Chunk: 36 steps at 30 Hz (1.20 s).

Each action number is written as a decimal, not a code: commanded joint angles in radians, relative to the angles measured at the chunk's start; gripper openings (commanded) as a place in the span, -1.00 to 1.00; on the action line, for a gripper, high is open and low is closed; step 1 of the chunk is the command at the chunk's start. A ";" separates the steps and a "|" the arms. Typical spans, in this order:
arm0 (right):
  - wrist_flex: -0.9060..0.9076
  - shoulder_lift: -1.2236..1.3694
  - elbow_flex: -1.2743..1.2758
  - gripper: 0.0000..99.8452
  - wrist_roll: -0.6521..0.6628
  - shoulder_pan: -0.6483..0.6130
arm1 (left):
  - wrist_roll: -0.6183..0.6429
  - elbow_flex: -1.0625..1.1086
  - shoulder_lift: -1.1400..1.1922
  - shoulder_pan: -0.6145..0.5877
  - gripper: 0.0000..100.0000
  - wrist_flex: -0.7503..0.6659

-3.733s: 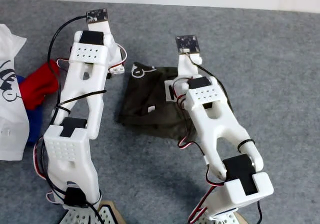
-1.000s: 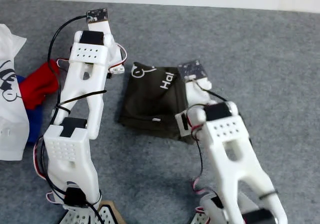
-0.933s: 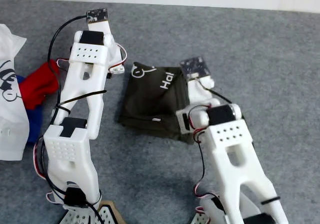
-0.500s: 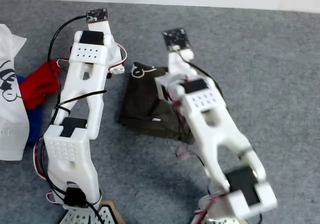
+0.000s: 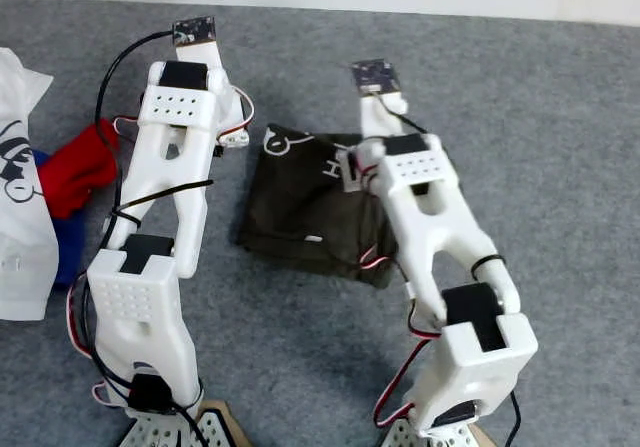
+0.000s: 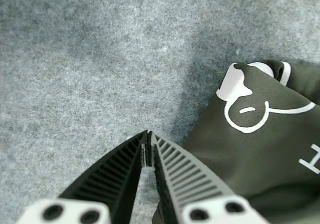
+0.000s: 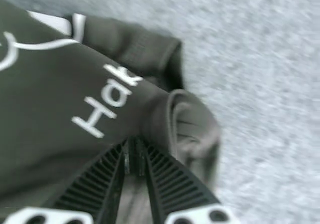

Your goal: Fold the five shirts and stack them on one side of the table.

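Note:
A folded dark olive shirt with white print lies mid-table on the grey carpet. My right arm stretches over its right half. The right gripper is shut, its tips resting on the dark shirt by the white lettering, close to the rolled far corner. My left gripper is shut with nothing in it, over bare carpet just beside the dark shirt's corner with the white logo. In the high view the left gripper sits left of that corner.
At the table's left edge lie a white printed shirt, a bunched red shirt and a blue one under them. Open grey carpet spreads to the right of the right arm and along the far side.
The right arm, already over the shirt's far part a second ago, has barely moved and has now shut its gripper. The left arm has kept still.

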 commanded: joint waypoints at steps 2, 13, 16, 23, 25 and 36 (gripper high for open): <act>0.010 -0.013 0.042 -0.98 0.028 0.079 | 0.009 -0.001 -0.005 0.012 -0.99 -0.009; 0.008 -0.294 0.300 -0.98 0.028 0.139 | 0.009 -0.013 0.039 0.013 -0.99 -0.014; 0.007 -0.444 0.375 -0.98 0.028 0.114 | 0.011 -0.038 0.050 0.013 -0.99 -0.017; -0.097 -0.564 0.565 -0.98 0.020 0.002 | 0.012 -0.202 0.051 0.050 -0.99 -0.017; -0.173 -0.564 0.631 -0.98 0.020 -0.001 | 0.011 -0.234 0.054 0.094 -0.99 -0.017; -0.288 -0.575 0.737 -0.98 0.018 0.038 | 0.003 -0.142 0.171 0.303 -0.99 -0.112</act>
